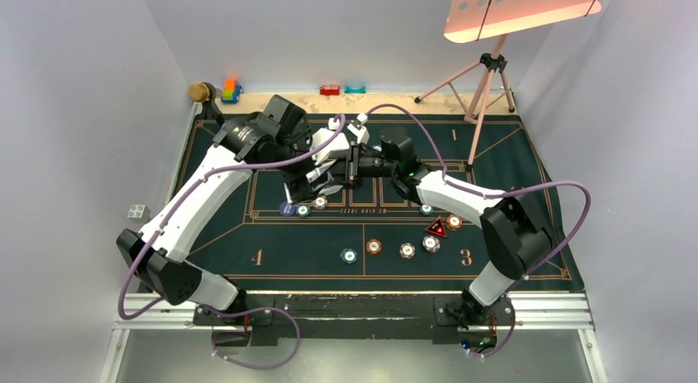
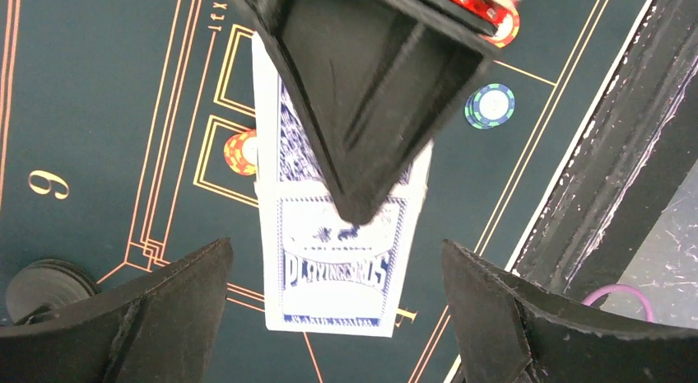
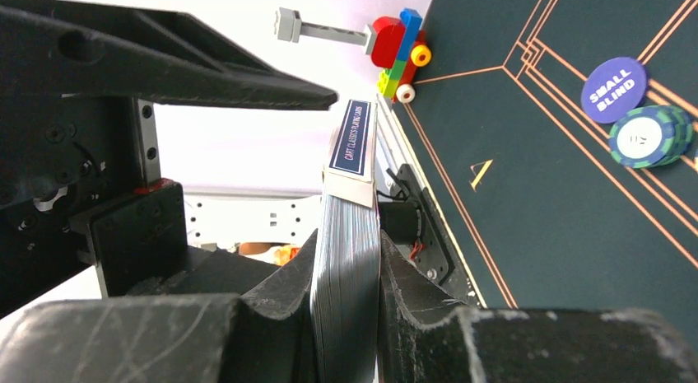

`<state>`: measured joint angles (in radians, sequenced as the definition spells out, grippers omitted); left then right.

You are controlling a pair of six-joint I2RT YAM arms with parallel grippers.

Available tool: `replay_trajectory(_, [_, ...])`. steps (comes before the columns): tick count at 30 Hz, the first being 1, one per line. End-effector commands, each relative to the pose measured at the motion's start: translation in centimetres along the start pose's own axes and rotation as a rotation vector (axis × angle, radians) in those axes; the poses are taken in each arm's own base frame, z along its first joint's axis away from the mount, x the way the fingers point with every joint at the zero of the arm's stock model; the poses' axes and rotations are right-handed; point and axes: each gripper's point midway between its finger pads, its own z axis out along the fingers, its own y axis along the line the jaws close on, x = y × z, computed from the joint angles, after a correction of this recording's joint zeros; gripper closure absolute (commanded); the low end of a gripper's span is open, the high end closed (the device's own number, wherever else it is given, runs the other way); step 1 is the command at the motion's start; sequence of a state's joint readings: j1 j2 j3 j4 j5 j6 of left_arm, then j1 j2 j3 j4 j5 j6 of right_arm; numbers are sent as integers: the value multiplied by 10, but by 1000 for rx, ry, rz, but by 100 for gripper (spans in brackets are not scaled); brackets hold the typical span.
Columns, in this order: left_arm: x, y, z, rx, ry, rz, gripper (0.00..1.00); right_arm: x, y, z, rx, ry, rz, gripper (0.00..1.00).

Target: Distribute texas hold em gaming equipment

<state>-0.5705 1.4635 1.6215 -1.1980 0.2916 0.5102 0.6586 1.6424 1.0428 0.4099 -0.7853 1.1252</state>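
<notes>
Deck of playing cards [image 3: 350,185] poised in the air above the far middle of the felt mat [image 1: 313,268]: the right gripper [image 3: 347,263] is pinching the deck edge-on between both fingers, while the left gripper [image 2: 336,259] is standing fully spread either side of it, not touching. Probably a transfer between arms. The right arm is best drawing the deck out squarely, with even pressure, since a loose pinch risks fanning the cards.

Smooth blue-backed paper card deck [image 3: 346,317] is sitting between matt, scratched black plastic fingers [image 3: 416,305] of the right gripper [image 3: 346,263]; matt dark green felt mat [image 3: 535,202] is lying beyond.
</notes>
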Motion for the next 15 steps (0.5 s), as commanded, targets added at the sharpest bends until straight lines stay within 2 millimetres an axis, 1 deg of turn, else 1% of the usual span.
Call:
replay_trajectory(1, [-9,3,-26,-56,-97,34,0,-11,24,-17,-53,-27,-82,100])
replay_trajectory(4, [-7,6,-34,-60,-137,39,0,-16,24,-21,-47,-36,-83,100])
replay_trajectory(6, [-6,1,-34,-44,-192,97,0,-17,24,-22,-39,-37,-81,100])
replay_trajectory(8, [-7,2,-28,-59,-240,156,0,-19,24,-20,-34,-42,-76,100])
replay_trajectory(9, [-5,4,-24,-54,-230,170,0,-20,25,-20,-35,-45,-73,100])
replay_trajectory(12, [-6,18,-16,-85,-211,195,0,-21,29,-22,-33,-53,-71,99])
replay_trajectory(15, [-14,24,-12,-82,-238,248,0,-23,34,-23,-37,-60,-62,99])
